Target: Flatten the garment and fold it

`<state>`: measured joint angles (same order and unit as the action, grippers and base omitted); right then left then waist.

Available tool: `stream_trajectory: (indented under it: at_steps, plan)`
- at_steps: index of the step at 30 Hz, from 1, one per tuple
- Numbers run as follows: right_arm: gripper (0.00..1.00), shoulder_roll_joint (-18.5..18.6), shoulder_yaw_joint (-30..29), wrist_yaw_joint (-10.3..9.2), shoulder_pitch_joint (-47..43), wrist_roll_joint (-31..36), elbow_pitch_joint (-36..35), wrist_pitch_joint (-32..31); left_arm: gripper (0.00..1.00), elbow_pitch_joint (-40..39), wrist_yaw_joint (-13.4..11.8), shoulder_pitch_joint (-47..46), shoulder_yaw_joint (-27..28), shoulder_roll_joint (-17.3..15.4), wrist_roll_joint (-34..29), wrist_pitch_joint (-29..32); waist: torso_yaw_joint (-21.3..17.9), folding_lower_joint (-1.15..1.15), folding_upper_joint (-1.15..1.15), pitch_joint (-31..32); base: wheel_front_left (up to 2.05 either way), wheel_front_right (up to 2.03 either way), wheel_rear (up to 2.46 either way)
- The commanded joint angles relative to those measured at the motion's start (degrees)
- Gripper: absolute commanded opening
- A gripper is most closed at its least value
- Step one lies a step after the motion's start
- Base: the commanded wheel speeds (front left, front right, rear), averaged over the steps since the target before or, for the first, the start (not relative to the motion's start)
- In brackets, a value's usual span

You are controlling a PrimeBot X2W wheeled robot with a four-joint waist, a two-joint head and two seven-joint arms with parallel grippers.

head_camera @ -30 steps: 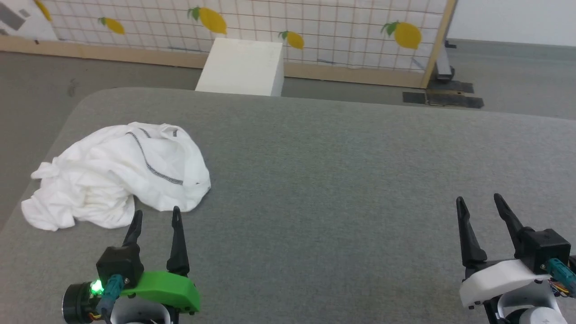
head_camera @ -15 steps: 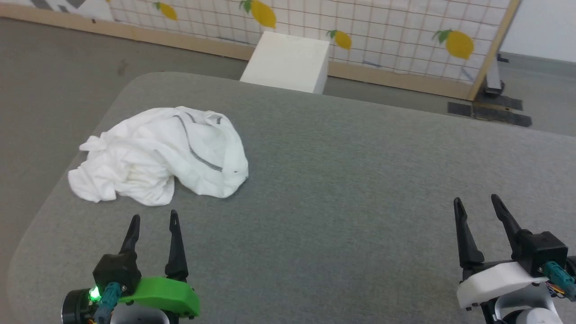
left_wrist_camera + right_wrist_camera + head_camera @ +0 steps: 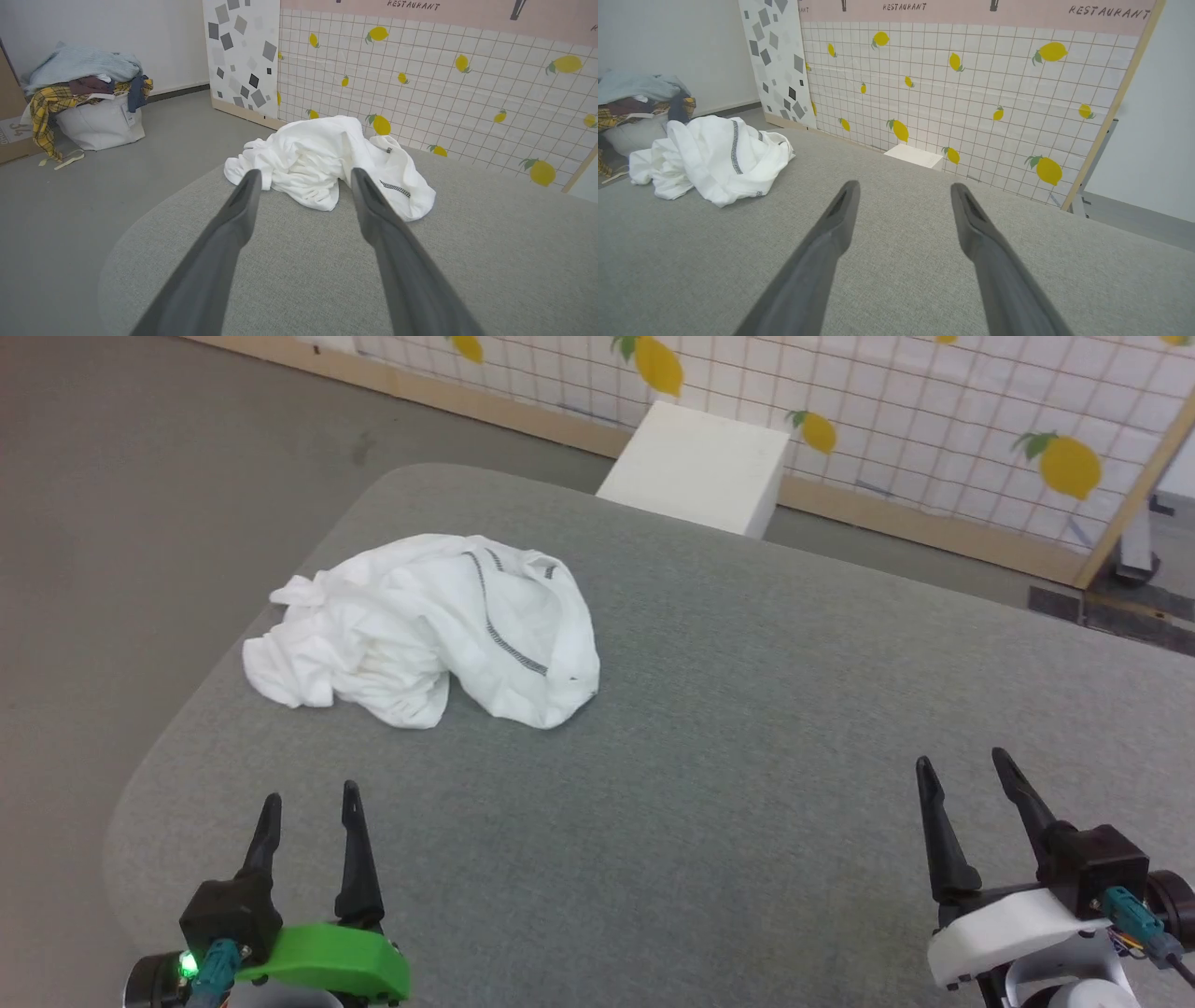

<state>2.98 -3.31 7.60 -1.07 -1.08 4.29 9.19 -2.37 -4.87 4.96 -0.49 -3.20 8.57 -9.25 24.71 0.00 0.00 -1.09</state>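
The head view and both grippers have swung leftward; the crumpled T-shirt point(image 3: 425, 630) lies where it was. The left gripper point(image 3: 311, 791) and right gripper point(image 3: 963, 756) stay spread, empty.

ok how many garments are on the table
1: the white garment, crumpled near the table's far left corner, ahead of the left gripper. Its folds could hide another. More clothes are heaped on a bag on the floor.

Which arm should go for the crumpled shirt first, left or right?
Likely left. The left gripper is open and points at the shirt; the right gripper, also open, sits far across the table.
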Motion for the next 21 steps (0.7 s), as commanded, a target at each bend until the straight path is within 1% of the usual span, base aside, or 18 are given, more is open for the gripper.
stream_trajectory:
  at_steps: [1, 21]
  plan:
    - [1.00, -0.06, 0.20, -0.07, 0.38, -0.30, 0.25, 0.74, 1.00, -0.16, -0.45, 0.87, 0.13, 0.22, 0.44, -0.71, 1.57, 0.00, 0.00, 0.11, -0.04, -0.04, -0.04]
    - [1.00, -0.08, 0.34, -0.09, 0.65, -0.10, 1.28, 3.12, 1.00, -0.64, -2.02, 2.30, -0.20, 0.27, 2.70, -3.08, 7.58, 0.00, 0.00, 0.06, -0.01, -0.01, -0.01]
